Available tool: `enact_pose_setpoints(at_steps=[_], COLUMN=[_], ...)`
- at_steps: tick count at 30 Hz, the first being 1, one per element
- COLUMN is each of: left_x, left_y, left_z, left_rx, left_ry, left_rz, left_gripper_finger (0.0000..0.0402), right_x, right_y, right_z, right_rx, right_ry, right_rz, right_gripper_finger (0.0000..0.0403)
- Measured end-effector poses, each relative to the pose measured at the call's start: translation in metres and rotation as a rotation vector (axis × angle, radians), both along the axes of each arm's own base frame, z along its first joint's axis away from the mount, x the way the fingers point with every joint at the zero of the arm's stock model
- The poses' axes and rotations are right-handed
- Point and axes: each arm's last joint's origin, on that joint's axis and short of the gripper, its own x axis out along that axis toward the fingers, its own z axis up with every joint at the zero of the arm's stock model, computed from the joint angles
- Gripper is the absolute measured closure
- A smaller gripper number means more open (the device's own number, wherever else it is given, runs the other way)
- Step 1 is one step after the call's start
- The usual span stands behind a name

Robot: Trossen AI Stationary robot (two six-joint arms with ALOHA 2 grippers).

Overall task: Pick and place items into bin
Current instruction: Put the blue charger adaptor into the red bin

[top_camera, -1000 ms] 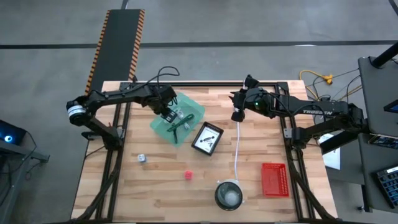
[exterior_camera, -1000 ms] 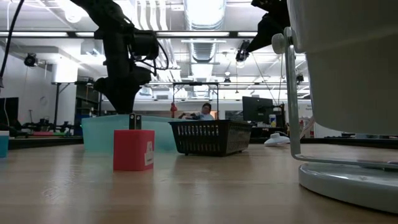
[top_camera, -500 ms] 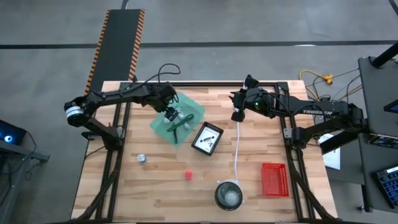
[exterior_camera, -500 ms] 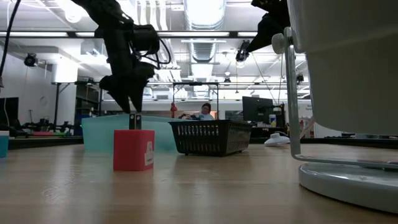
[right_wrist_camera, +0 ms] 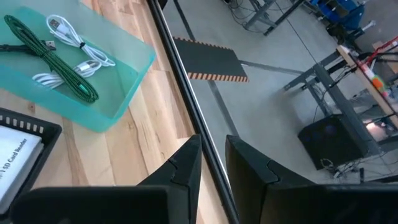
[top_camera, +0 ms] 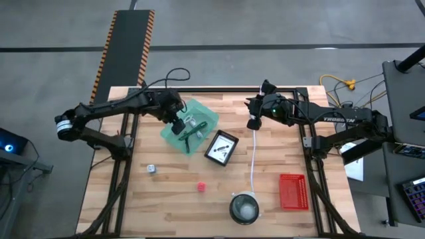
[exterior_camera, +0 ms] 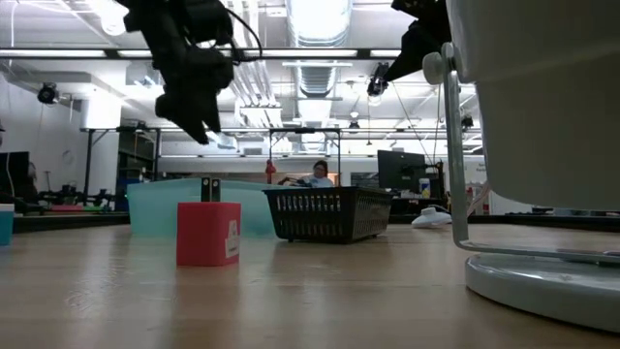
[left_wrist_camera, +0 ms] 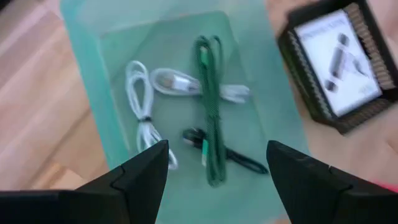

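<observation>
My left gripper (top_camera: pixel 176 124) (exterior_camera: pixel 203 131) hangs open above the green see-through bin (top_camera: pixel 211 117), near its left rim. In the left wrist view its fingers stand wide apart (left_wrist_camera: pixel 217 148) over the bin floor, where white coiled cables (left_wrist_camera: pixel 146 106), a green cable (left_wrist_camera: pixel 208 93) and a black cable (left_wrist_camera: pixel 230 158) lie. A white printed card sits in a black basket (top_camera: pixel 221 147). A small blue-and-white block (top_camera: pixel 151 169) and a pink-red block (top_camera: pixel 200 186) (exterior_camera: pixel 208 233) rest on the wood. My right gripper (top_camera: pixel 255 111) (right_wrist_camera: pixel 212 143) waits shut at the far edge. My right gripper stands well above the white cord's round puck (exterior_camera: pixel 436 64), which lies on the table. It does not touch the puck; its own wrist view shows nothing between the fingers.
The white cord (top_camera: pixel 254 159) runs from the puck (top_camera: pixel 252 124) toward the near edge, ending by the round grey bowl (top_camera: pixel 244 208). A red mesh piece (top_camera: pixel 292 191) lies near the right edge. Bare wood spreads along the left and near sides. A person sits far behind the table.
My left gripper has risen out of the bin, from just above its rim to well clear of it, and has drawn back slightly toward the table's left edge. The cables in the bin and the right arm have stayed put.
</observation>
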Motion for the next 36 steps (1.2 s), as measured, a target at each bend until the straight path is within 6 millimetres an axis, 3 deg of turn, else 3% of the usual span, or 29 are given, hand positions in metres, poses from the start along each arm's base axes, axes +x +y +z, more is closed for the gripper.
enact_pose_setpoints(at_steps=[5,12,18,24,30,36], left_x=[-0.012,-0.029,-0.04,-0.045,-0.05,-0.047], left_y=[-0.022,-0.055,-0.075,-0.089,-0.109,-0.126], left_z=[0.006,0.002,-0.008,-0.023,-0.039,-0.059], left_rx=[-0.062,-0.293,-0.443,-0.505,-0.54,-0.577], left_ry=[0.053,0.233,0.439,0.512,0.574,0.521], left_rz=[-0.027,0.047,0.366,0.667,0.789,0.81], left_gripper_finger=[0.0148,0.0148,0.0148,0.0148,0.0148,0.0148], right_x=[0.0,0.0,0.0,0.0,0.0,0.0], right_y=[0.0,0.0,0.0,0.0,0.0,0.0], right_z=[0.0,0.0,-0.001,-0.001,-0.001,-0.001], right_rx=[0.028,0.021,0.023,0.022,0.023,0.023], right_ry=[-0.026,-0.016,-0.013,-0.012,-0.013,-0.012], right_rz=[-0.021,-0.015,-0.016,-0.015,-0.016,-0.015], right_gripper_finger=[0.0342,0.0342,0.0342,0.0342,0.0342,0.0342])
